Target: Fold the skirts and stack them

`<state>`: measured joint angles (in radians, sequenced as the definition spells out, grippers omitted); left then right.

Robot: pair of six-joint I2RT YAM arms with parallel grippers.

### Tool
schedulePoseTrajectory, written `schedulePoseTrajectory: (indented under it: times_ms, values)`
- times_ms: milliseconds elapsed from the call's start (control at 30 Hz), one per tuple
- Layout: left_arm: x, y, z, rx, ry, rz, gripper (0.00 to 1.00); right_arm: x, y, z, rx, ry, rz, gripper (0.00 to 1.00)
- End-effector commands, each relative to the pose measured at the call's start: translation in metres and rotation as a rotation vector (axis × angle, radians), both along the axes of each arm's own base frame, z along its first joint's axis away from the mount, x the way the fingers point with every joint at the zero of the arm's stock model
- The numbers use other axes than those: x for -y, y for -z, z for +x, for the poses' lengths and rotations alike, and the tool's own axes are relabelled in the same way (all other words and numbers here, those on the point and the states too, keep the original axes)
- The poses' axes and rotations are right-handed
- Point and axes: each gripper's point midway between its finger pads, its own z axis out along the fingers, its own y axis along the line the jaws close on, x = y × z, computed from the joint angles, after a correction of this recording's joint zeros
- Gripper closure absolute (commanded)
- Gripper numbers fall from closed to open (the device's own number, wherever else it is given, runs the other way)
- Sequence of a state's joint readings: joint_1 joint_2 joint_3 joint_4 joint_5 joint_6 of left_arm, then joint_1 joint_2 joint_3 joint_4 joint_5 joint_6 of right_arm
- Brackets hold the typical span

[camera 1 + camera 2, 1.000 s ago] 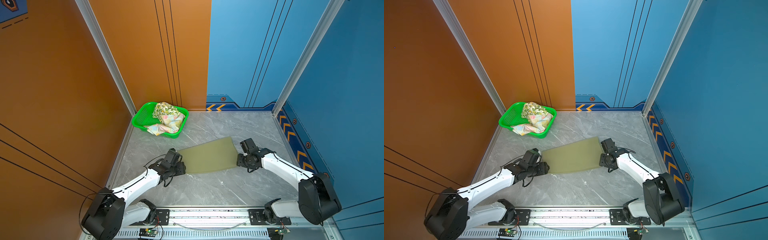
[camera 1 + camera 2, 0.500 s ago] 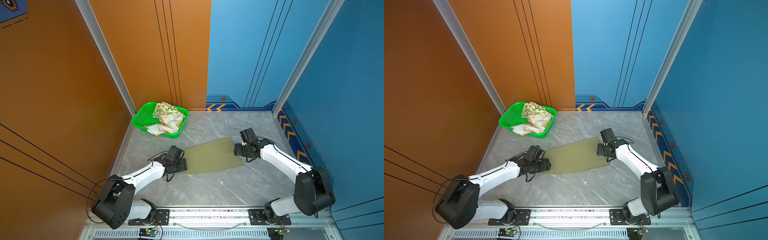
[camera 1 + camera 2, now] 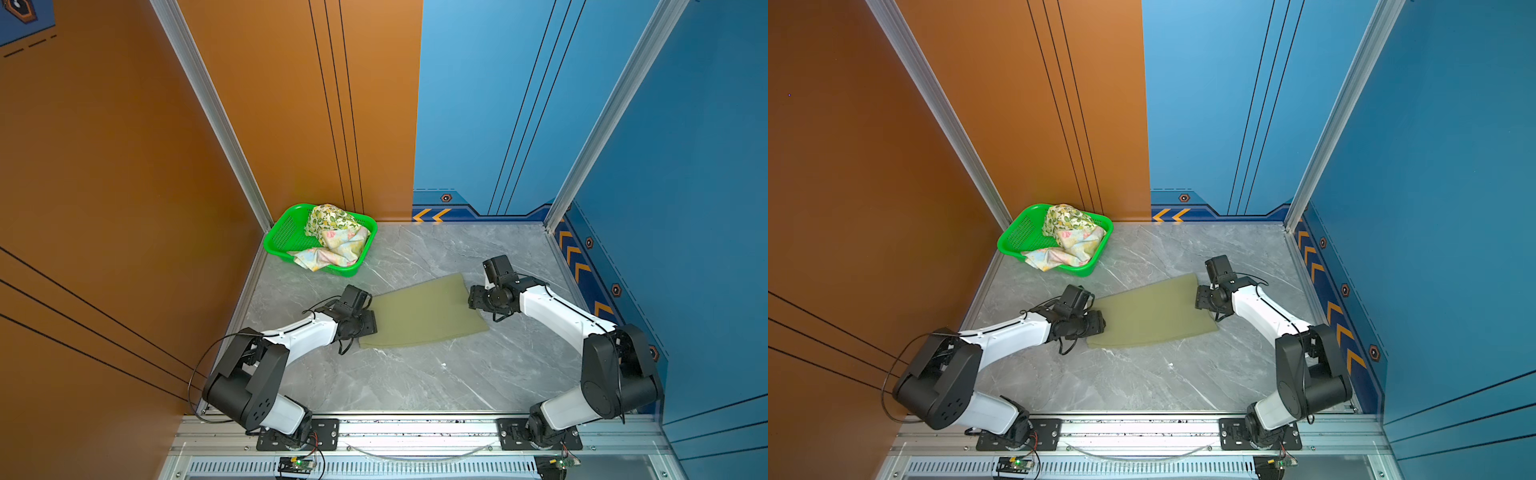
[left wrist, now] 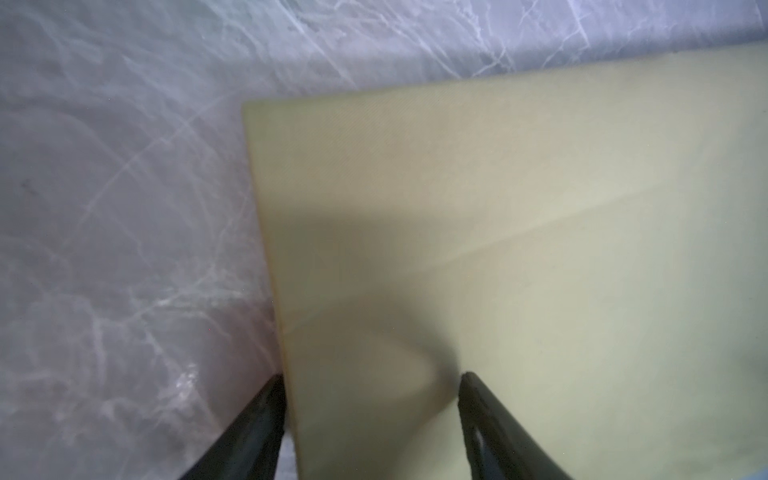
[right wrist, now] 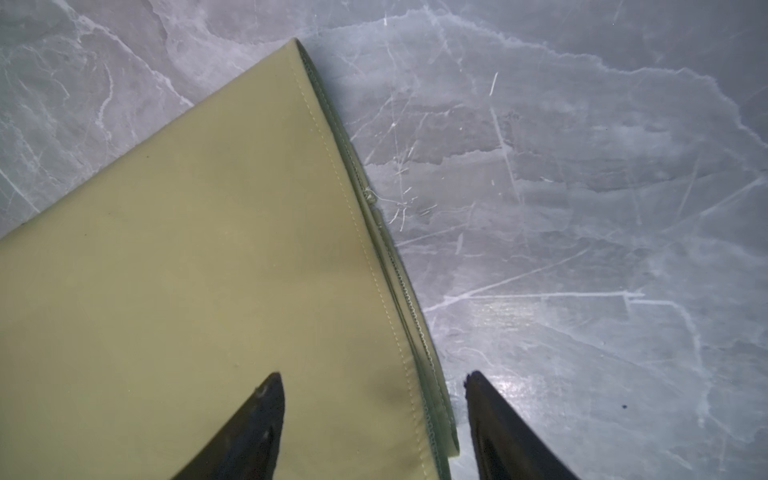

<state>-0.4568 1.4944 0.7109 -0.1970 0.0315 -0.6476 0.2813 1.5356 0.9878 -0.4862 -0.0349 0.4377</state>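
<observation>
I am folding the green skirt [image 3: 424, 316]. My left end effector [image 4: 370, 380] and right end effector [image 5: 374, 380] are spread wide over its side edges, holding nothing. Next, I think, I pinch both edges and fold.

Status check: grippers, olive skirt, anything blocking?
Left gripper open astride olive skirt edge. Right gripper open astride opposite edge. It lies flat on table, unheld. Lemon skirt, floral skirt in basket; nothing blocking.

Matt olive cloth skirt [image 3: 424, 316] lies on a glossy marble-look tabletop [image 3: 415, 374].
</observation>
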Motion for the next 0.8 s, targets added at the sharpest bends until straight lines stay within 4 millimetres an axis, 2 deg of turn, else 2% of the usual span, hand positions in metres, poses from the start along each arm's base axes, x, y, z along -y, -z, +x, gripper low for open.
schedulePoseTrajectory:
  times_ms: [0,167,233,300,367,400,600,767]
  values:
    - [-0.002,0.013,-0.005,-0.056,0.012,0.012,0.33,-0.004,0.015,0.006,-0.017,-0.021,0.026,0.3]
    - [-0.004,0.02,-0.005,-0.074,0.009,0.031,0.39,-0.01,0.031,0.014,-0.038,-0.022,0.053,0.31]
    - [-0.005,0.024,-0.006,-0.086,0.009,0.036,0.49,-0.011,0.033,0.014,-0.036,-0.021,0.062,0.31]
    - [-0.004,0.028,-0.008,-0.095,0.015,0.035,0.67,-0.01,0.034,0.013,-0.035,-0.018,0.059,0.31]
    - [-0.005,0.027,-0.007,-0.094,0.015,0.039,0.92,-0.006,0.034,0.012,-0.035,-0.012,0.056,0.31]
    - [-0.006,0.025,-0.006,-0.089,0.014,0.045,1.0,-0.005,0.035,0.012,-0.038,-0.011,0.057,0.31]
    - [-0.016,-0.003,-0.001,-0.058,0.056,0.133,1.0,0.003,0.04,0.014,-0.035,0.016,0.073,0.31]
    - [-0.023,-0.036,0.002,-0.018,0.104,0.217,1.0,0.003,0.042,0.015,-0.021,0.032,0.104,0.32]
